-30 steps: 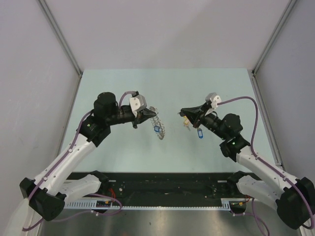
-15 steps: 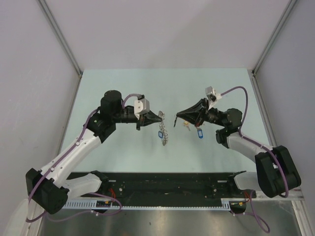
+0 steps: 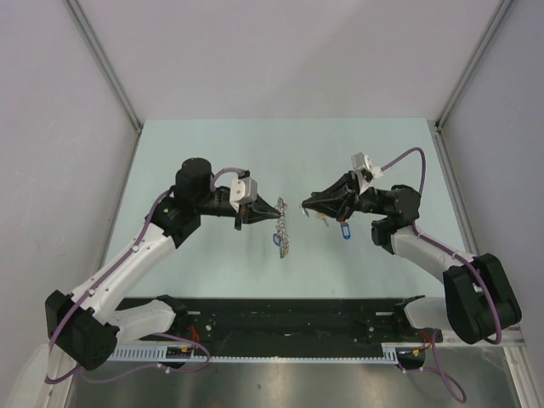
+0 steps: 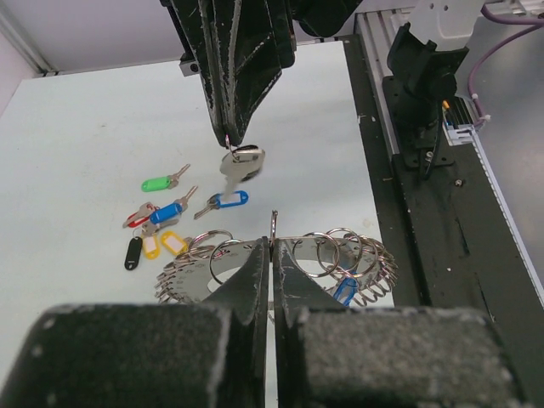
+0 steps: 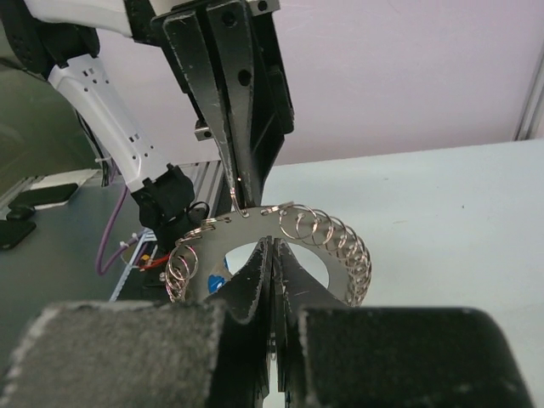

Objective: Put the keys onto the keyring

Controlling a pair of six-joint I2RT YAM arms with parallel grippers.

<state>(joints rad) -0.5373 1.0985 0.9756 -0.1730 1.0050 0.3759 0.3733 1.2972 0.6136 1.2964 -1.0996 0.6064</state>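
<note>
The keyring, a flat grey disc edged with small wire loops, hangs from my left gripper. That gripper is shut on one small loop at the disc's top edge. A blue-tagged key hangs on the ring. My right gripper is shut on a silver-headed key and holds it just right of the ring, a short way apart. In the right wrist view the ring stands right behind my shut fingertips, and the held key is hidden there.
Loose keys lie on the pale table under the right gripper: green, two blue, yellow, black and red. In the top view they show as a small cluster with a blue tag. The black rail runs along the near edge.
My left gripper has moved right with the keyring. My right gripper has moved left with the key, so the gap between them has narrowed.
</note>
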